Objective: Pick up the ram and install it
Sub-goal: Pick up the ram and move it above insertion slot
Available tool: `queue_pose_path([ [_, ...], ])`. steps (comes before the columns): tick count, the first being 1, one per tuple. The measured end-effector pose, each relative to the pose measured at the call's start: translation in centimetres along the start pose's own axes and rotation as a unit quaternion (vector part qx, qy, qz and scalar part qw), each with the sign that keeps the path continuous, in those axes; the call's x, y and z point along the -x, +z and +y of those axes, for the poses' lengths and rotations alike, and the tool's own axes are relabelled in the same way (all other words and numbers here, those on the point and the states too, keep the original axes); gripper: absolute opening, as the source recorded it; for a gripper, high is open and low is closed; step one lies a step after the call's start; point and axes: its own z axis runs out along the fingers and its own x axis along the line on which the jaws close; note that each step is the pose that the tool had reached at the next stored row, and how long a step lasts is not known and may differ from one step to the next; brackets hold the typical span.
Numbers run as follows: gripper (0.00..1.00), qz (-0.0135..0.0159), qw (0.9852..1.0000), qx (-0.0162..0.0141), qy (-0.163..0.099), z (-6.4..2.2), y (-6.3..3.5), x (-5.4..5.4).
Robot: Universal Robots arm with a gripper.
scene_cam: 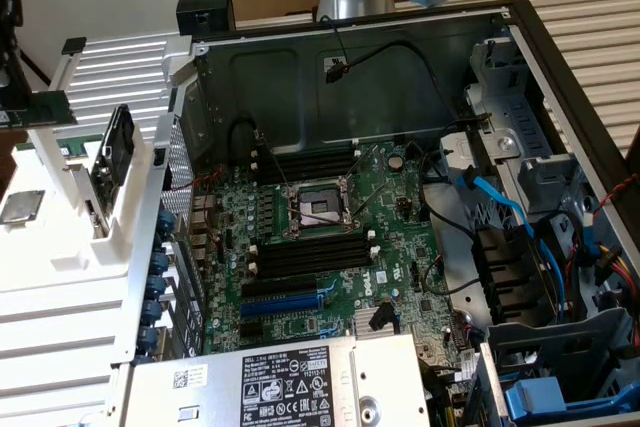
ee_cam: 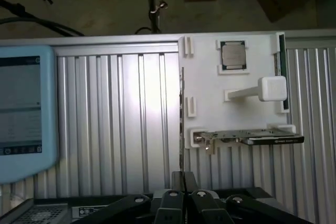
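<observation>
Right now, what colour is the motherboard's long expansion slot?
The expansion slot is blue; the exterior view shows it best.

The exterior view is bright, with soft, even light. The white tray (scene_cam: 60, 287) on the exterior view's left is so bright that it looks almost washed out. Inside the computer case (scene_cam: 290, 77) it is darker, and shade sits along the back wall and in the corners. The motherboard (scene_cam: 400, 207) gets enough light to show its green. The wrist view is dimmer. The floor (ee_cam: 94, 3) behind is dark and murky. A pale patch of glare shines on the ribbed metal table (ee_cam: 147, 108).
</observation>
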Motion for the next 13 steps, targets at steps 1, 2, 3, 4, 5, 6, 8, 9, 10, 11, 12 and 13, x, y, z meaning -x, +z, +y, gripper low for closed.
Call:
queue_pose_path([
  [1, 0.12, 0.0000, 1.0000, 0.0003, 0.000, -0.44, -0.15, 0.0],
  [2, 0.12, 0.0000, 1.0000, 0.0006, 0.000, -0.89, -0.29, 0.0],
  [3, 0.12, 0.0000, 1.0000, 0.0010, 0.000, -1.36, -0.43, -0.1],
  [4, 0.12, 0.0000, 1.0000, 0.0013, 0.000, -1.82, -0.55, -0.1],
  [5, 0.12, 0.0000, 1.0000, 0.0016, 0.000, -2.27, -0.66, -0.1],
  [6, 0.12, -0.0002, 1.0000, 0.0018, 0.000, -2.71, -0.75, -0.1],
  [8, 0.12, -0.0007, 1.0000, 0.0024, 0.000, -4.10, -1.00, -0.1],
  [9, 0.12, -0.0008, 1.0000, 0.0027, 0.000, -4.54, -1.07, -0.1],
  [10, 0.12, -0.0009, 1.0000, 0.0029, 0.000, -4.96, -1.13, -0.1],
  [11, 0.12, -0.0011, 1.0000, 0.0030, 0.000, -5.42, -1.19, -0.1],
  [12, 0.12, -0.0013, 1.0000, 0.0032, 0.000, -5.89, -1.24, -0.1],
  [13, 0.12, -0.0015, 1.0000, 0.0034, 0.000, -6.35, -1.30, -0.1],
])
